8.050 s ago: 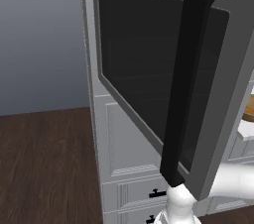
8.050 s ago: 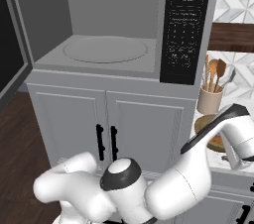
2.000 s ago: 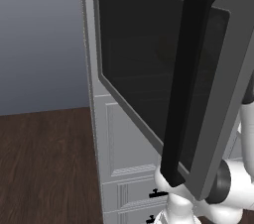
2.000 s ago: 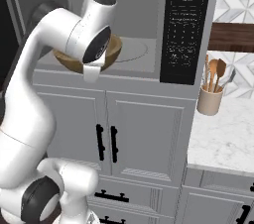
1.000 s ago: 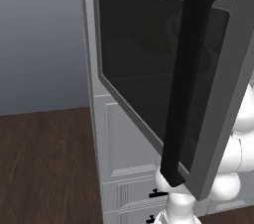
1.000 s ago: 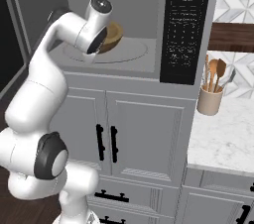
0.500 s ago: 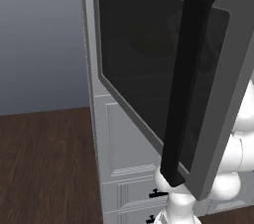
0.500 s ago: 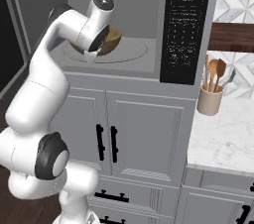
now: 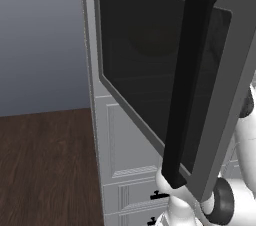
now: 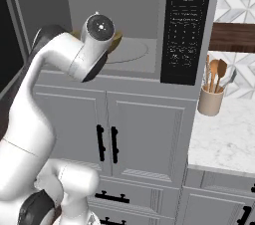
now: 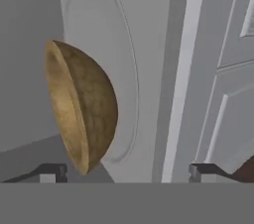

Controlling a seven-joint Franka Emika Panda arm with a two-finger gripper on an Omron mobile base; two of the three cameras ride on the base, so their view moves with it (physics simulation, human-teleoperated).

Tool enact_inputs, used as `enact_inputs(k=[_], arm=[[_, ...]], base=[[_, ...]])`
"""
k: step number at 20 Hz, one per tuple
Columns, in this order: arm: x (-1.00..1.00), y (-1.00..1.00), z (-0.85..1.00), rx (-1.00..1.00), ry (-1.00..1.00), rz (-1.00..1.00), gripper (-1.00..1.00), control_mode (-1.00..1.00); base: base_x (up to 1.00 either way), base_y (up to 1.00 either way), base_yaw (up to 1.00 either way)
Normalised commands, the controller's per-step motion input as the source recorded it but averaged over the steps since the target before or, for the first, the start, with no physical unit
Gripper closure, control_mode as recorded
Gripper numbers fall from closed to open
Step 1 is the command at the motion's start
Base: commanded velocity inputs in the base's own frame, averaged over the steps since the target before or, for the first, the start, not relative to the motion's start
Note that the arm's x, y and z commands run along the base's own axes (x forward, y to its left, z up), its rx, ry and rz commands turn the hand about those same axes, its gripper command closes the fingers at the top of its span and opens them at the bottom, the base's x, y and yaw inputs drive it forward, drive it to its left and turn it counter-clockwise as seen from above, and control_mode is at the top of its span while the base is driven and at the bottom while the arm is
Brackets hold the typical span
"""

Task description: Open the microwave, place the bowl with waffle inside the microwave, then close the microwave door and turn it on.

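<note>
In the hand view, the two dark tips of the gripper (image 11: 126, 171) sit wide apart, holding nothing. The bowl with waffle (image 11: 82, 106) lies just ahead of them, nearer the tip on the left of this rolled view, apart from both. It is a round, shallow bowl of mottled tan-brown wood grain, seen side-on, its rim facing away from the tips' midline. The waffle itself cannot be made out. The bowl rests on the pale round turntable (image 11: 106, 44), a smooth, flat disc with a raised edge.

From the right base view, the white arm reaches up and into the open cavity of the microwave (image 10: 119, 25), and its wrist hides most of the bowl. A sliver of tan rim shows beside the wrist. The cavity walls are matte grey. To the cavity's right stands a glossy black control panel (image 10: 187, 25) with small white marks.

The coming move, judging by the task, is to draw the hand straight back out, away from the bowl, then go to the door.

In the left base view the microwave door (image 9: 165, 80) stands swung wide open to the arm's left: dark glass in a grey frame. Its thick black bar handle (image 9: 190, 85) runs vertically, long axis upright.

Farther off are grey panelled cabinets (image 10: 134, 139), a marble counter (image 10: 224, 139) and a tan utensil holder (image 10: 210, 102).
</note>
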Motion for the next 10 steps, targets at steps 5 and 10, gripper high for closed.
enact_inputs(k=[5,10], arm=[[-1.00,-0.09,0.07,-0.11,-0.28,0.00,-1.00,-1.00],[-1.00,-0.04,-0.15,-0.32,-0.18,0.00,-1.00,-1.00]], base=[[0.00,0.00,0.00],[0.00,0.00,0.00]])
